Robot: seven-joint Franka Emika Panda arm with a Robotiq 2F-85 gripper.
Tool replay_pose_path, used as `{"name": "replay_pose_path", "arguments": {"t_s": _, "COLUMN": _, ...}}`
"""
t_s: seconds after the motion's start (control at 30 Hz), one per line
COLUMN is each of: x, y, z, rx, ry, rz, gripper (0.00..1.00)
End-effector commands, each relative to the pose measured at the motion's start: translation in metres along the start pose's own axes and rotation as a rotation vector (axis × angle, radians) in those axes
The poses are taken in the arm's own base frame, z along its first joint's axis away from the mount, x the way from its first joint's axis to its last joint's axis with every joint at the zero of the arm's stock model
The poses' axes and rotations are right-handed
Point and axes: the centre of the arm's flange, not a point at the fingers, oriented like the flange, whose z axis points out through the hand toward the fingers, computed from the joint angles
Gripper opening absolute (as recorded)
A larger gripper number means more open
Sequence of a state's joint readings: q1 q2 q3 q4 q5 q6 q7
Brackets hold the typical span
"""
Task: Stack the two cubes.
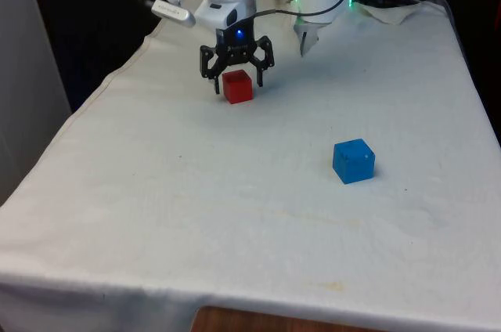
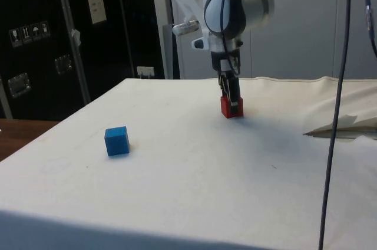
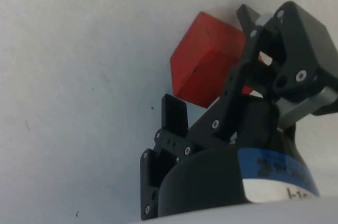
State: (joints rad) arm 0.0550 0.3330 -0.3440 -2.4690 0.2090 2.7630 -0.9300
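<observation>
Jaws are spread apart around one red cube (image 1: pixel 237 86) on the tabletop (image 1: pixel 235 214); one blue cube (image 1: pixel 353 160) is seen well apart from them.

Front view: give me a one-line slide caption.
Open gripper straddles the red cube on the white cloth; blue cube sits apart, nearer the camera.

Even, soft room light falls from overhead on the pale tabletop (image 1: pixel 235 214). Shadows are faint: a small grey smudge lies under the blue cube (image 1: pixel 353 161), another beside the red cube (image 2: pixel 231 107). The curtains behind stay very dark.
</observation>
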Motion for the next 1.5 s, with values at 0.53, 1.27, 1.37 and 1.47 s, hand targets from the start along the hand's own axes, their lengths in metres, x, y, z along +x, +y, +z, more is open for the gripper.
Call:
{"name": "replay_pose_path", "arguments": {"t_s": 0.53, "x": -0.002, "y": -0.001, "z": -0.001, "rx": -0.002, "ry": 0.006, "rz": -0.001, "gripper": 0.0}}
{"name": "replay_pose_path", "arguments": {"t_s": 1.27, "x": 0.024, "y": 0.017, "z": -0.052, "rx": 0.02, "ry": 0.035, "rz": 0.003, "gripper": 0.0}}
{"name": "replay_pose_path", "arguments": {"t_s": 1.37, "x": 0.028, "y": 0.019, "z": -0.058, "rx": 0.026, "ry": 0.037, "rz": 0.002, "gripper": 0.0}}
{"name": "replay_pose_path", "arguments": {"t_s": 1.47, "x": 0.031, "y": 0.02, "z": -0.063, "rx": 0.035, "ry": 0.052, "rz": -0.001, "gripper": 0.0}}
